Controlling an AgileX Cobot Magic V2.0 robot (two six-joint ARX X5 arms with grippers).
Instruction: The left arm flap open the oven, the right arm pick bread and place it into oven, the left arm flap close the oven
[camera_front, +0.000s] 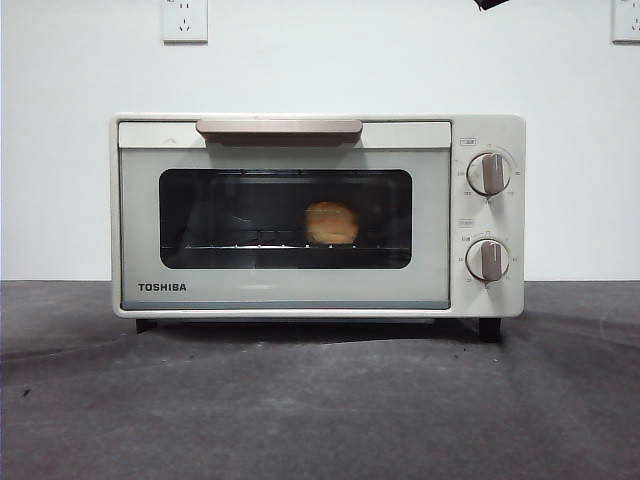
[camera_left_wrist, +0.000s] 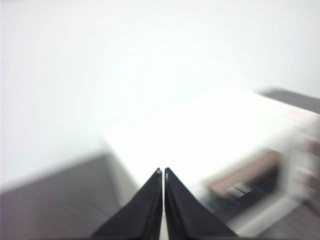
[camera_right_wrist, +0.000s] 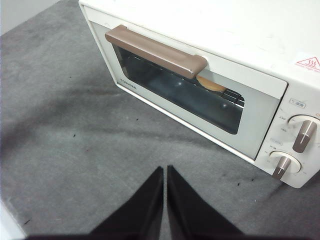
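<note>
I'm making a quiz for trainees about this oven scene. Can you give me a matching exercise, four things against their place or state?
Things:
1. golden-orange bread loaf
2. tan bar handle
3. cream-white TOSHIBA toaster oven's dark glass door
4. right arm's black pointed gripper

Place or state:
A. closed
B. over the grey table in front of the oven, jaws shut
C. on the wire rack inside
D. along the door's top edge

Pairs: 1-C, 2-D, 3-A, 4-B
</note>
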